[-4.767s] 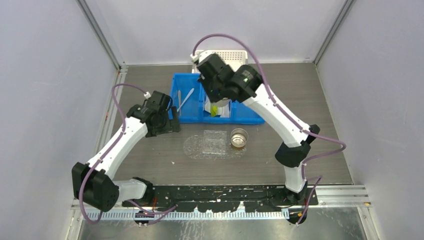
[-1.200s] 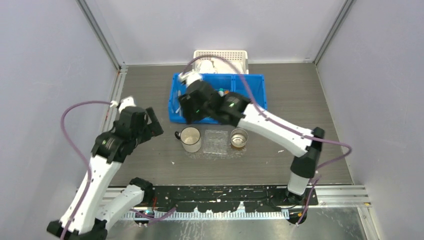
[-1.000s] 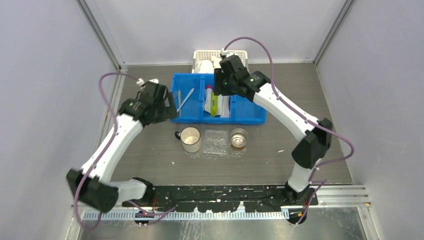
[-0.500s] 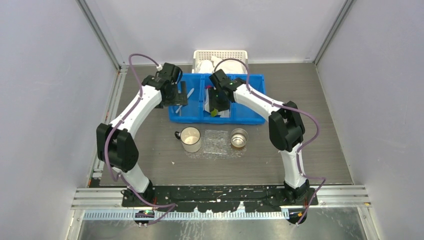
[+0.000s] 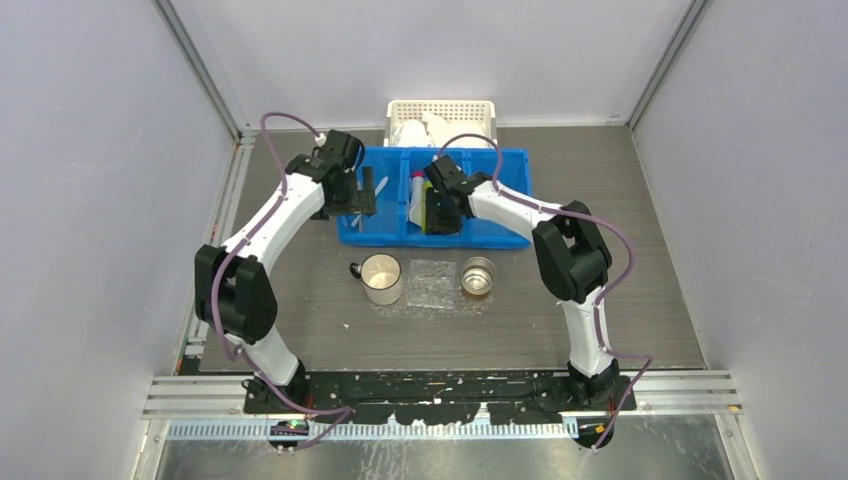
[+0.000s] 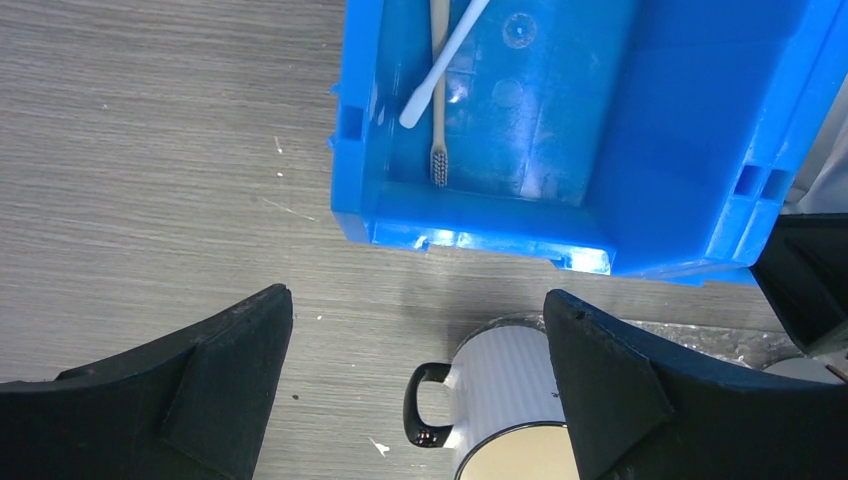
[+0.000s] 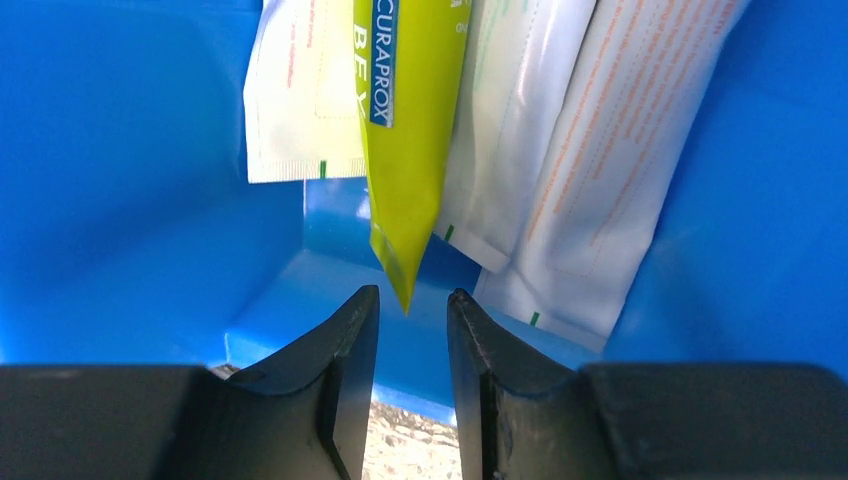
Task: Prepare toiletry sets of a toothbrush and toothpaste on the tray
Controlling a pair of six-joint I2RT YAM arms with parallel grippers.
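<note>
we see the left jaws spread wide over the near edge of the blue bin [image 6: 560, 130], whose left compartment holds a toothbrush [image 6: 437, 110] lying flat. the right jaws sit low in the middle compartment, narrowly apart. the tip of a yellow-green toothpaste [image 7: 405, 130] hangs at their mouth with a gap on either side. the tray [image 5: 430, 283] lies on the counter [image 6: 150, 150] between a white mug [image 5: 382, 278] and a metal cup [image 5: 479, 275].
</note>
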